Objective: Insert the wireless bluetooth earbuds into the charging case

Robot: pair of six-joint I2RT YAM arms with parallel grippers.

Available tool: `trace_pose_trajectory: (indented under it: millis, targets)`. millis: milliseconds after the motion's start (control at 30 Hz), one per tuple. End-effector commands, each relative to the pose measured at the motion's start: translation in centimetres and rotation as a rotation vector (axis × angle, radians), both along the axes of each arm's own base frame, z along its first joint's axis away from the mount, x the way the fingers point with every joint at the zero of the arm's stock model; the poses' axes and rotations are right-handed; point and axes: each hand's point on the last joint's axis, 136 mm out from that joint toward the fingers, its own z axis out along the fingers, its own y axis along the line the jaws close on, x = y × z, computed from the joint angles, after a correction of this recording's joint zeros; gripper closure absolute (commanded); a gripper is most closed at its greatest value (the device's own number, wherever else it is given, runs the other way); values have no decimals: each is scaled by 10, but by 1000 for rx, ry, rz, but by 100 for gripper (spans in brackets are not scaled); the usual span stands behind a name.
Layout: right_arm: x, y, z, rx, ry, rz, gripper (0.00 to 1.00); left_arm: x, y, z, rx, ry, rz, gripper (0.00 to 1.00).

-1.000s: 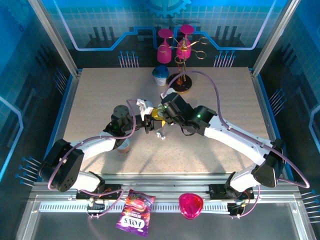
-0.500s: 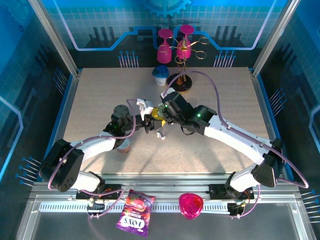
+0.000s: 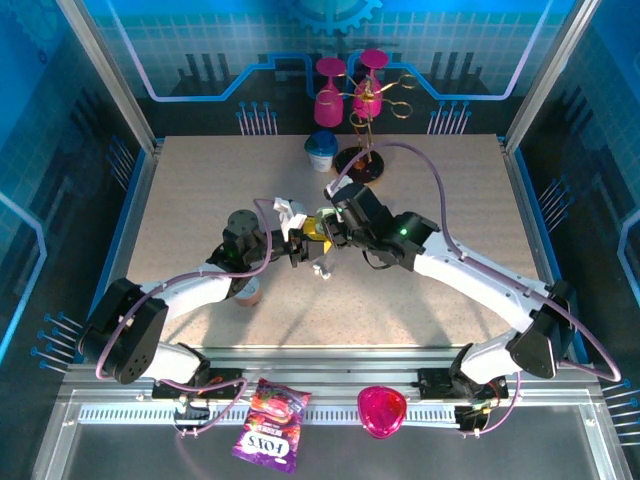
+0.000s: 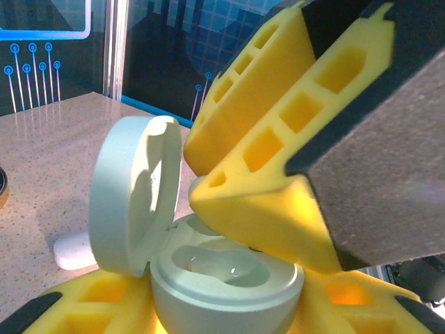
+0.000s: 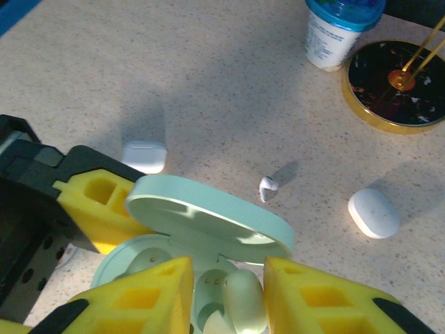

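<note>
— Where is the pale green round plastic charging case (image 4: 222, 278)?
— In the left gripper (image 3: 298, 247). Its yellow foam fingers (image 4: 90, 303) are closed against both sides of the case's lower half. The case's hinged lid (image 4: 128, 195) stands open, nearly upright.
— And the right gripper (image 5: 228, 273)?
— Directly over the case's open mouth, tips pointing into it. Its jaws stand a narrow way apart with one tiny pale green plastic earbud (image 5: 243, 299) between them, at the case's inner sockets. Whether the pads pinch it or it already rests in a socket, I cannot tell; the wrist view is cramped there.
— Any other earbud?
— A second, white earbud (image 5: 268, 186) lies loose on the speckled beige tabletop (image 5: 208, 83), near the case on the far side of its lid, touching nothing.
— What else lies around the case?
— A small white rounded-square case (image 5: 144, 156) and a white oval case (image 5: 373, 212) lie beyond the lid, one on each side of the loose earbud. Farther from the case, a blue-lidded white cup (image 5: 337, 24) stands beside a black gold-rimmed round base (image 5: 396, 83).
</note>
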Motion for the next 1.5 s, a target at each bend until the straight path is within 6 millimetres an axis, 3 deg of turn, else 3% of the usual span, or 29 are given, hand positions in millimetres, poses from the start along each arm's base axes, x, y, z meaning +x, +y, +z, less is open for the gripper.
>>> trace_pose_trajectory:
  millis: [0,567,1067,1467]
  targets:
    - [-10,7,3,108,44,56,68,-1,-3,30,-62,-88,-6,59]
    - [-14,11,11,196,74,98,65,2,-4,30,-67,-98,-10,59]
    - [-17,7,35,296,13,124,49,0,-6,32,-93,-121,-29,59]
    - [-18,9,39,382,45,157,49,-3,-6,36,-100,-126,-41,59]
